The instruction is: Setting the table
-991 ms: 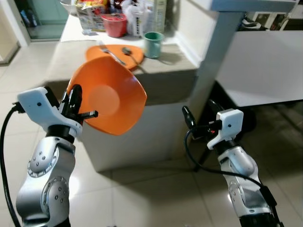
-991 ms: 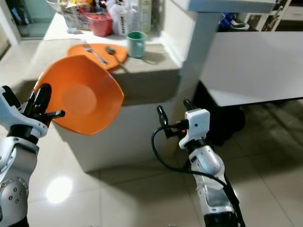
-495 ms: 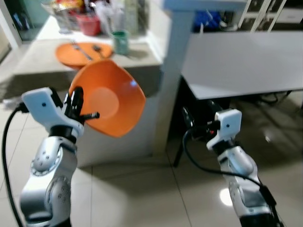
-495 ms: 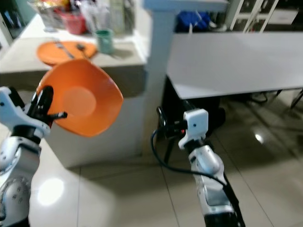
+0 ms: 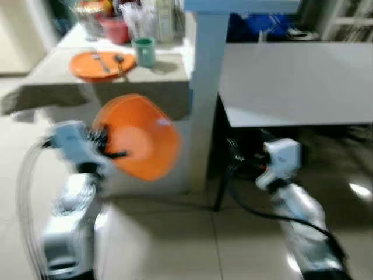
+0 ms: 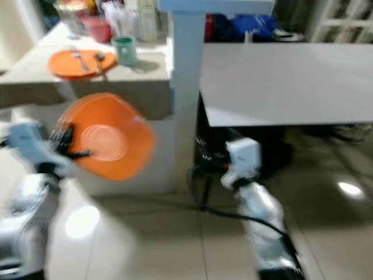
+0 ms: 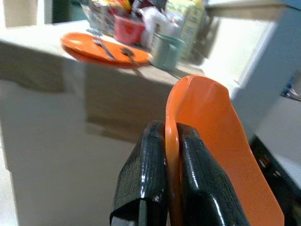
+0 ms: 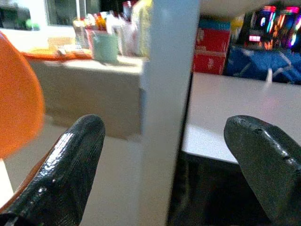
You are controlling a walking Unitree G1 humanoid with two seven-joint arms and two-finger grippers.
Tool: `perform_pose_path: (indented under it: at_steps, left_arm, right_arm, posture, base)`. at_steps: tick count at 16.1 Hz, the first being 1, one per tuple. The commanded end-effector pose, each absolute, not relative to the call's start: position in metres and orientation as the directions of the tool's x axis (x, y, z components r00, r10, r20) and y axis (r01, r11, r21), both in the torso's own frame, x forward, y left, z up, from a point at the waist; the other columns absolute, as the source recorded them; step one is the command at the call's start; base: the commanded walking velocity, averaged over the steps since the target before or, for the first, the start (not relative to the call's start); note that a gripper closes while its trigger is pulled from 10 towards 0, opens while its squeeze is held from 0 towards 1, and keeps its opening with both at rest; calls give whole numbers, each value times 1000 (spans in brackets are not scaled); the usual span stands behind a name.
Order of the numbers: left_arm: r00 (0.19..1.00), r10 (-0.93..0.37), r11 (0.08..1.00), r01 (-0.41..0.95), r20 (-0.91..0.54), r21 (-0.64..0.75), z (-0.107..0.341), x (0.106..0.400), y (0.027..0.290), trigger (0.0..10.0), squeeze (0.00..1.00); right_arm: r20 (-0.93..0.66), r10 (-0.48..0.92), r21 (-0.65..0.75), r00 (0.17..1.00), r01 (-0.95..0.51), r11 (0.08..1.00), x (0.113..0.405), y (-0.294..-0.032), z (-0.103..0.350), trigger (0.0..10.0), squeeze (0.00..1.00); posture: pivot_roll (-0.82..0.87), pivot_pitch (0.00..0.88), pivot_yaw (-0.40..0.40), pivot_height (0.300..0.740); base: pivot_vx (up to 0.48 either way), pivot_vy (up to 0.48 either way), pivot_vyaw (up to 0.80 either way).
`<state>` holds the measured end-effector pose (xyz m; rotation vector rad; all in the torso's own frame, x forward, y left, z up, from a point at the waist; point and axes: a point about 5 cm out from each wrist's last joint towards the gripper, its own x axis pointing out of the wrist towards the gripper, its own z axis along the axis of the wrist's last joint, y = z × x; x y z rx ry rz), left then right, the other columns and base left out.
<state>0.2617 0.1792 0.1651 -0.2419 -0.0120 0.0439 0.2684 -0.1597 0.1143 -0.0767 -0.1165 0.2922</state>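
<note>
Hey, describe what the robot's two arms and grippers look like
Both arms are silver metal with white wrist housings and loose black cables. The left gripper and the right gripper each have two long, glossy black fingers with rounded tips.

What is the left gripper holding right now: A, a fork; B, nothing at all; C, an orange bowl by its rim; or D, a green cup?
C: the left gripper has its two black fingers pinched on the rim of the orange bowl, carried off the counter, where the green cup stands.
</note>
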Motion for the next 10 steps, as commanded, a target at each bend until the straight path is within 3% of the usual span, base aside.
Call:
perform_pose_path:
  at_steps: [1, 4, 6, 8, 9, 10]
  left_arm:
    - [995, 75, 972, -58, 68, -230, 178, 263, 186, 0, 0]
    - [999, 40, 975, -33, 24, -221, 168, 258, 176, 0, 0]
    - [1000, -2, 976, 2, -1, -218, 162, 254, 166, 0, 0]
    - [995, 99, 972, -103, -31, -212, 153, 245, 190, 0, 0]
    - [987, 156, 977, -159, -32, -143, 149, 236, 205, 0, 0]
    - [986, 156, 979, -162, -54, -126, 144, 227, 211, 0, 0]
  right_arm:
    - [123, 296, -101, 947, -285, 953, 270, -158, 121, 10000, 0]
    - [100, 278, -113, 955, -267, 957, 260, -170, 115, 10000, 0]
    - [100, 267, -97, 958, -258, 961, 258, -171, 112, 10000, 0]
    - [107, 270, -95, 957, -261, 961, 255, -170, 113, 10000, 0]
    - [108, 272, -94, 956, -262, 960, 253, -170, 114, 10000, 0]
    - [108, 274, -90, 956, -265, 960, 251, -170, 114, 10000, 0]
  posture:
    - [-119, 3, 39, 740]
    - [-134, 5, 56, 740]
    - [-136, 6, 64, 740]
    - [-140, 2, 75, 740]
    - [-147, 3, 79, 740]
    - [-147, 6, 81, 740]
  base:
    - [296, -375, 563]
    - [299, -372, 565]
    - [298, -371, 0]
    - [302, -371, 0]
    - [300, -371, 0]
    - [0, -424, 0]
